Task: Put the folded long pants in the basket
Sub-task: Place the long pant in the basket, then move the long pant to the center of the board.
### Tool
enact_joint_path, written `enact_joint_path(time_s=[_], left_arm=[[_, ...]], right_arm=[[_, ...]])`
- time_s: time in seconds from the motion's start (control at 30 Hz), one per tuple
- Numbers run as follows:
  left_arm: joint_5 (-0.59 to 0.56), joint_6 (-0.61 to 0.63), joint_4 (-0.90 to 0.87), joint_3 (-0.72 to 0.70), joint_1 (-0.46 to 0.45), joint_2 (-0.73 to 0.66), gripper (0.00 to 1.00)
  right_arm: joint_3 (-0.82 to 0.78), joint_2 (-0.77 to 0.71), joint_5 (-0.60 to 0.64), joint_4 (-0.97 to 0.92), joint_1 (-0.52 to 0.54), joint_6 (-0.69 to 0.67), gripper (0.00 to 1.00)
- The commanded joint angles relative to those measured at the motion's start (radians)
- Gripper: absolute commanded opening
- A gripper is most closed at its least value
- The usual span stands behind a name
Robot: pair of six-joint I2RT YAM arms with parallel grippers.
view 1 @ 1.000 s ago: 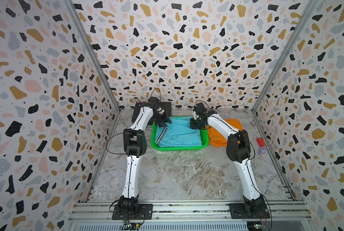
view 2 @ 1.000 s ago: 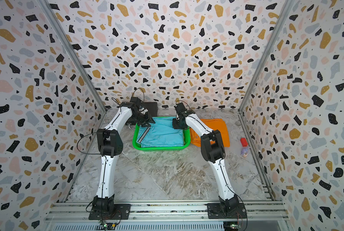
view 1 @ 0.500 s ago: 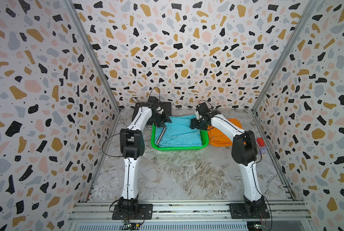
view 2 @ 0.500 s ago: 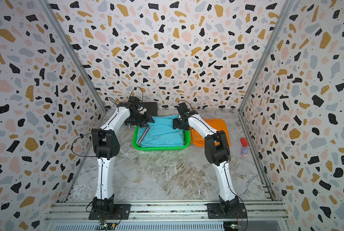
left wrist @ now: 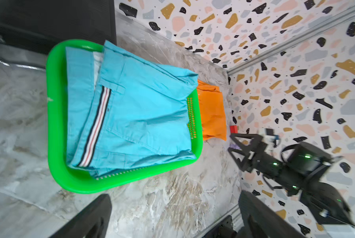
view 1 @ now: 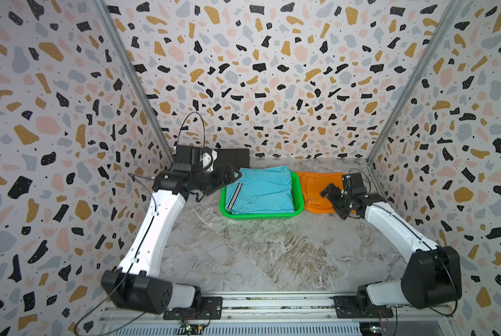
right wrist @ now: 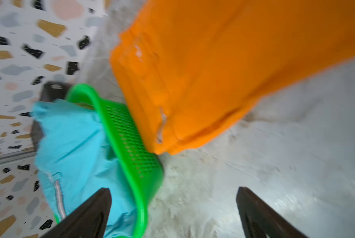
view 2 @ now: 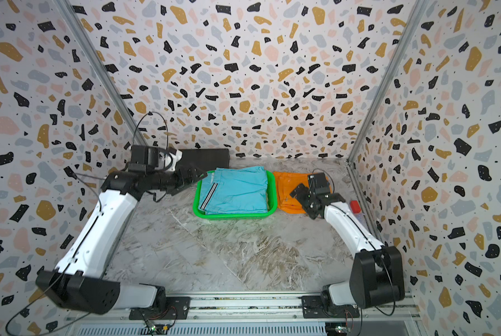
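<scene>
While turquoise pants point(view 1: 261, 190) fill the basket point(view 1: 259, 216), my left pincer point(left wrist: 174, 195) and right pincer point(right wrist: 173, 190) gape empty. Just right lie the orange pants point(view 1: 314, 186).

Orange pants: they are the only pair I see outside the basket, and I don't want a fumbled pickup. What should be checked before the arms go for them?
1. Right jaws open and empty: ok.
2. Left jaws open and empty: ok.
3. Orange pants folded flat on the table, outside the basket: ok.
4. Nothing lying on top of the orange pants: ok.
5. Turquoise pants fully within the rim: not ok, the cloth covers the far rim.
6. Room left in the basket: cannot tell, the turquoise pants hide what lies beneath.
</scene>
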Motion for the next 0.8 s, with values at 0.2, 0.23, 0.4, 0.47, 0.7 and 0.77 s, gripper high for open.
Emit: enact_joint_path(time_s=[0.2, 0.23, 0.4, 0.47, 0.7, 0.77], left_arm=[[0.077, -0.064, 0.091, -0.268, 0.0, -0.132, 1.0], [0.081, -0.064, 0.087, -0.275, 0.0, -0.143, 1.0], [0.098, -0.073, 0.063, -0.28, 0.0, -0.174, 1.0], [0.089, -0.075, 0.056, -0.285, 0.0, -0.183, 1.0], [0.067, -0.098, 0.043, -0.296, 0.0, -0.184, 1.0], [0.048, -0.101, 0.042, -0.293, 0.0, -0.187, 1.0]], right_arm=[[-0.205, 0.005, 0.06, 0.212, -0.013, 0.182, 1.0], [-0.202, 0.019, 0.08, 0.22, -0.015, 0.177, 1.0], [-0.136, 0.1, 0.146, 0.278, -0.023, 0.109, 1.0], [-0.104, 0.144, 0.144, 0.286, -0.039, 0.103, 1.0], [-0.031, 0.314, 0.096, 0.37, -0.098, 0.084, 1.0], [0.008, 0.359, 0.091, 0.369, -0.107, 0.052, 1.0]])
